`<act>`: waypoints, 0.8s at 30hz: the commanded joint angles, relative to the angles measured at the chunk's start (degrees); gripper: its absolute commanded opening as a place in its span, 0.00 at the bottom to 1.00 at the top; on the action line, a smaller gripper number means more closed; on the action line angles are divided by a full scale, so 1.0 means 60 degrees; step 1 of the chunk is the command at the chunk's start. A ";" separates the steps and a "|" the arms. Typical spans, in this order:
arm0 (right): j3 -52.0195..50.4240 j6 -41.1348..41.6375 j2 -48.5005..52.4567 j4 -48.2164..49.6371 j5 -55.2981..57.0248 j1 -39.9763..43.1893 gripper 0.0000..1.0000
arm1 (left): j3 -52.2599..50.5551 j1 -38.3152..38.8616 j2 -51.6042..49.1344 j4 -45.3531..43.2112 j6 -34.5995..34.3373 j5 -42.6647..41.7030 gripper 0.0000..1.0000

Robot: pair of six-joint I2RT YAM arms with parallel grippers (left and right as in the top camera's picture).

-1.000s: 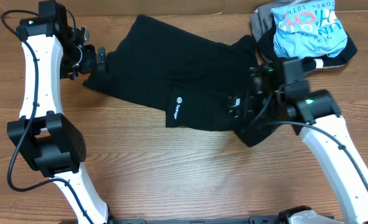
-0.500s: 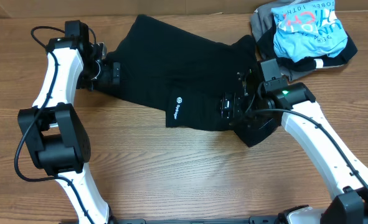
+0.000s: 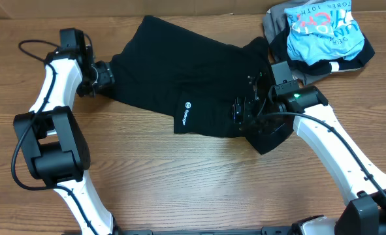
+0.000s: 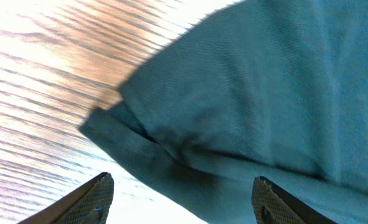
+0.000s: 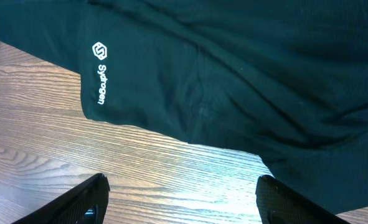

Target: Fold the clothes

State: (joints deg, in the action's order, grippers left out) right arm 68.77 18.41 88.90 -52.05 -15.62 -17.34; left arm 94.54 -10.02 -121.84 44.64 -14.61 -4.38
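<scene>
Here: left gripper [image 4: 182,188] near corner of black garment [image 3: 179,72] (jaws apart).

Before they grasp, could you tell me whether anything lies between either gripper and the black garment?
Nothing visible does. The left gripper sits at the black garment's left corner, the right gripper over its lower edge; only cloth and table show beneath.

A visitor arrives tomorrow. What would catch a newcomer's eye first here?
A large plain black garment of thin fabric sprawls across the wooden table, small white logo near one edge. A bright light-blue printed shirt lies bunched at the far right corner. The left hand and right hand sit open at the garment's opposite ends.
</scene>
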 commanded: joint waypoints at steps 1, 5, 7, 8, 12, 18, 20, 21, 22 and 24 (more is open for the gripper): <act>-0.0044 0.0011 0.0047 0.0073 0.0095 -0.0058 0.79 | -0.0452 -0.0233 0.0200 -0.0379 -0.0612 0.0168 0.72; -0.0044 0.0011 0.0055 0.0131 0.0095 -0.0058 0.78 | -0.0801 -0.0357 0.0200 -0.0878 -0.0608 0.0171 0.70; -0.0044 0.0011 0.0066 0.0193 0.0095 -0.0058 0.78 | -0.0933 -0.0364 0.0200 -0.1147 -0.0608 0.0226 0.69; -0.0044 0.0011 0.0076 0.0219 0.0091 -0.0058 0.78 | -0.0976 -0.0364 0.0200 -0.1249 -0.0608 0.0233 0.68; -0.0044 0.0011 0.0102 0.0339 0.0091 -0.0084 0.77 | -0.1180 -0.0361 0.0200 -0.1719 -0.0608 0.0233 0.60; -0.0044 0.0011 0.0120 0.0918 0.0182 -0.0506 0.73 | -0.1512 -0.0361 0.0197 -0.2255 -0.0608 0.0244 0.53; -0.0044 0.0018 0.0142 0.1147 0.0433 -0.0699 0.73 | -0.1599 -0.0361 0.0197 -0.2375 -0.0608 0.0277 0.49; -0.0044 0.0062 0.0175 0.1322 0.0659 -0.0852 0.72 | -0.1676 -0.0364 0.0197 -0.2488 -0.0605 0.0288 0.44; -0.0044 0.0135 0.0219 0.1446 0.0827 -0.0962 0.72 | -0.1723 -0.0364 0.0197 -0.2535 -0.0608 0.0310 0.41; -0.0044 0.0193 0.0390 0.1836 0.1075 -0.1257 0.71 | -0.1854 -0.0361 0.0197 -0.2714 -0.0608 0.0310 0.40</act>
State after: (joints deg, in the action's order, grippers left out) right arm 68.77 18.79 89.80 -43.11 -12.60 -22.76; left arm 84.79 -12.10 -121.84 29.43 -18.06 -3.55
